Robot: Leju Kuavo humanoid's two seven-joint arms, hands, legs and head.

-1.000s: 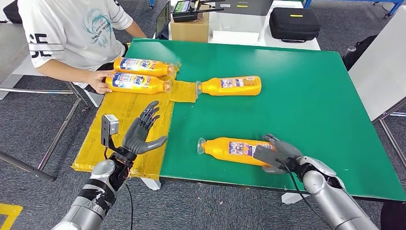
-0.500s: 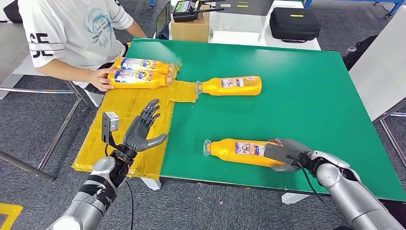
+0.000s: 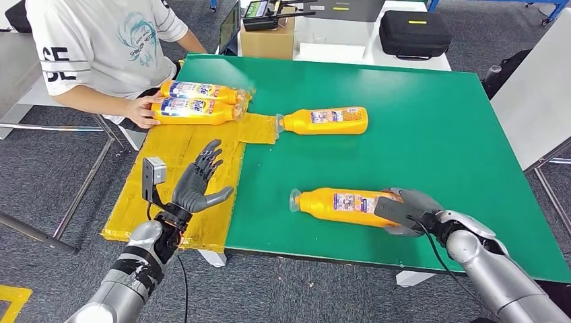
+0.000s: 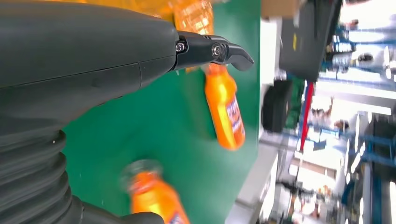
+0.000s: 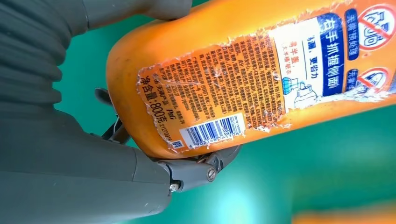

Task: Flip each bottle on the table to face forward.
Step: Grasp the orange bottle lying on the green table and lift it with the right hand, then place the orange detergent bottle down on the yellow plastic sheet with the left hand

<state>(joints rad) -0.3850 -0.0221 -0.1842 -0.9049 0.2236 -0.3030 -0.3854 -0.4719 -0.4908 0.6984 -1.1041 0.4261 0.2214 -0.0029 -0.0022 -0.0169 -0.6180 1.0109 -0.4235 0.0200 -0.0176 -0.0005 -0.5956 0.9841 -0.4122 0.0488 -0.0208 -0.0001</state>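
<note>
Head view — bottle [image 3: 343, 204] near table edge [image 3: 323, 256]

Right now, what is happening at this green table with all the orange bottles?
The robot's right hand grips the base of the near bottle, which is being lifted just off the green table with its back label and barcode facing up. Its left hand hovers open above the yellow cardboard. A second bottle lies untouched farther back. A person's hand rests on two more bottles on the cardboard, blue front labels up.
</note>
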